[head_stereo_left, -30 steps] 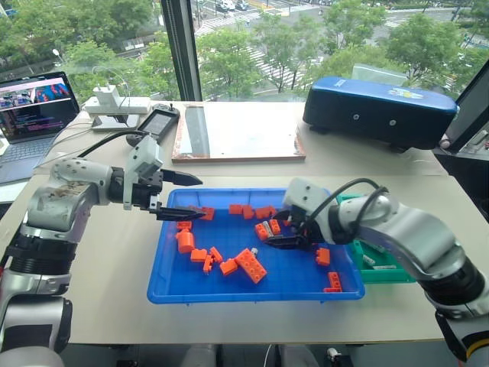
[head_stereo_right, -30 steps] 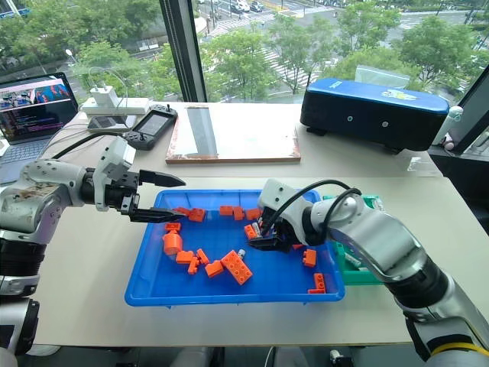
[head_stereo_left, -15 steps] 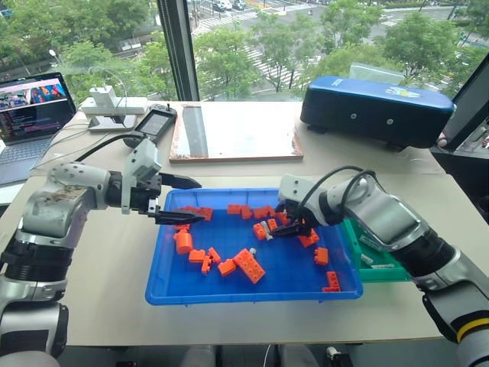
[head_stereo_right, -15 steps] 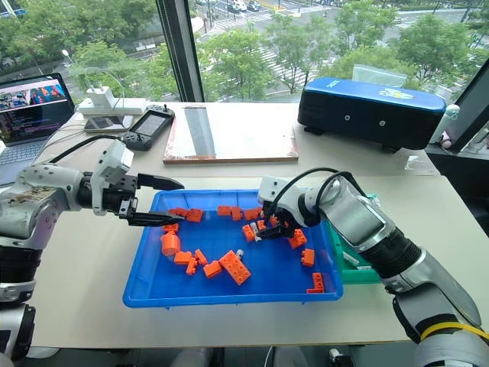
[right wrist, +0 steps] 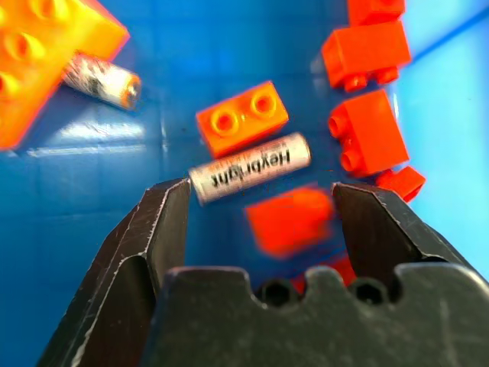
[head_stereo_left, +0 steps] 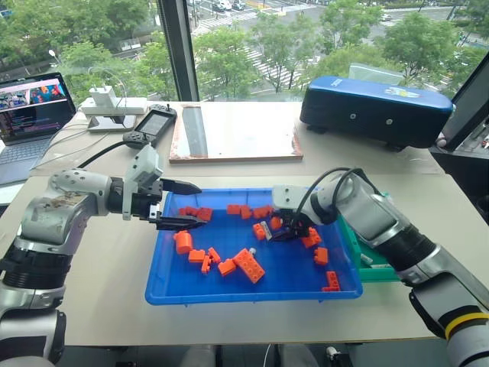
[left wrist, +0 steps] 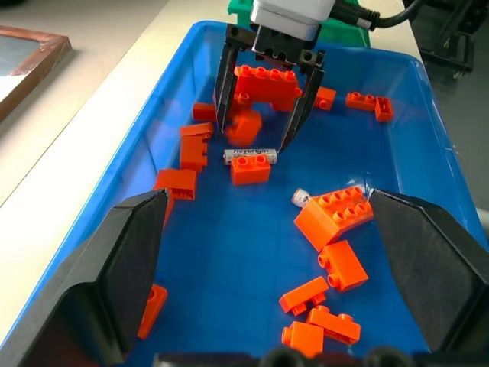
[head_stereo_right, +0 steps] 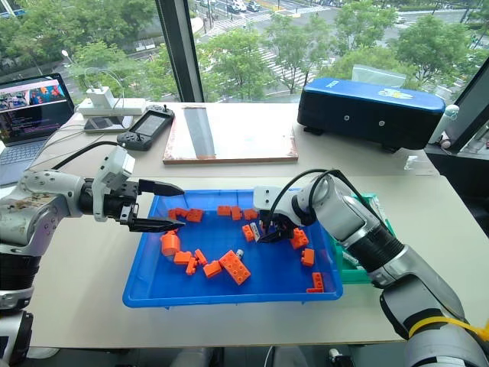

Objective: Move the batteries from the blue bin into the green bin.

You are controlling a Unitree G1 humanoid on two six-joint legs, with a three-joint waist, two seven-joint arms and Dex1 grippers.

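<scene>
While a battery (right wrist: 249,167) lies flat on the floor of the blue bin (head_stereo_left: 229,287), touching an orange brick (right wrist: 242,118), my right end effector (left wrist: 260,141) hangs over it with fingers spread and another orange brick falling between them. A second battery (left wrist: 300,197) pokes out from under a big brick (head_stereo_left: 250,265) toward seven o'clock from the first. My left end effector (head_stereo_left: 189,205) hovers spread and empty over the bin's nine o'clock rim. The green bin (head_stereo_left: 367,264) touches the blue bin's three o'clock side on the surface (head_stereo_left: 114,267).

Silver arms, blk cables, blk pincer (head_stereo_left: 276,229) fingers.
</scene>
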